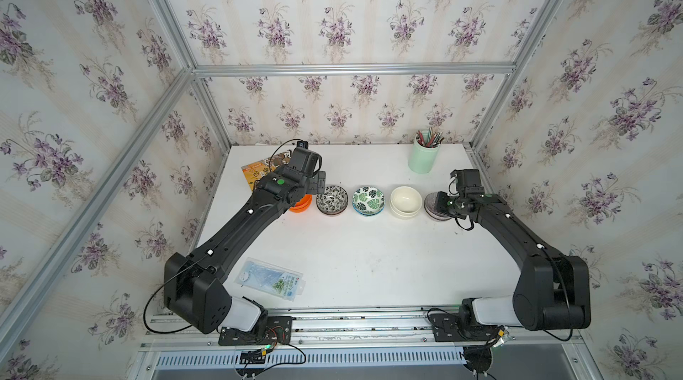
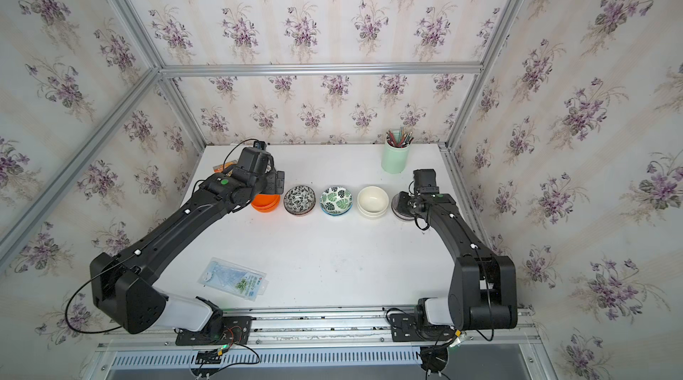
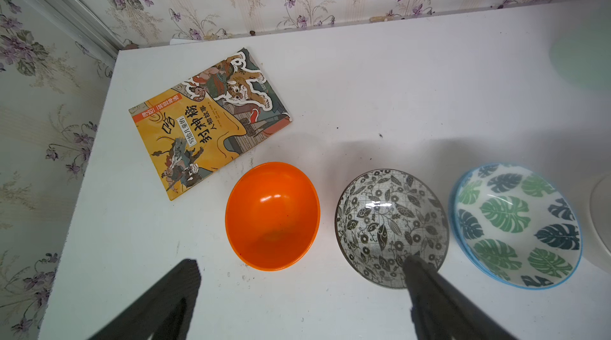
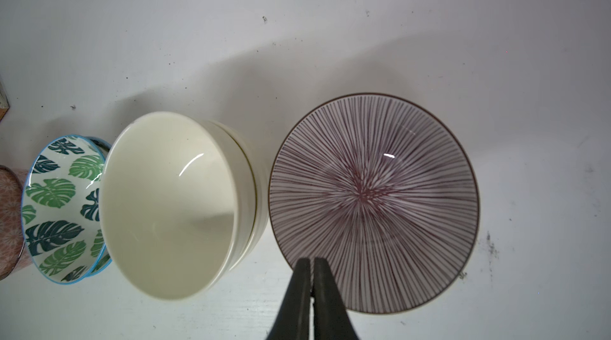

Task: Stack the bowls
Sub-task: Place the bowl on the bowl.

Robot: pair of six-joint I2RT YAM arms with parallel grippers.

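5 bowl stacks [image 1: 405,201] in row on worktop [image 1: 369,256]. Released left hand [image 3: 299,264] above orange bowls [image 3: 272,216], arm [image 1: 236,226] partly hiding book [image 3: 208,123]. Clenched, empty right hand [image 4: 311,262] above purple bowls [image 4: 373,203]. Pencil cup [image 1: 424,158], packet [image 1: 269,278] nearby.

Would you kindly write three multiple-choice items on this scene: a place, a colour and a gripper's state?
1. In the row, the green-leaf bowl stands: A at the left end; B at the right end; C in the middle.
2. The cup is: A mint green; B red; C black.
3. The left gripper is: A shut; B open; C out of view.
Key: 1 C, the black-white bowl and the cream bowl flank it, with one more beyond each; 2 A, its wall shows pale green in both top views; 3 B, its jaws stand wide apart in the left wrist view.
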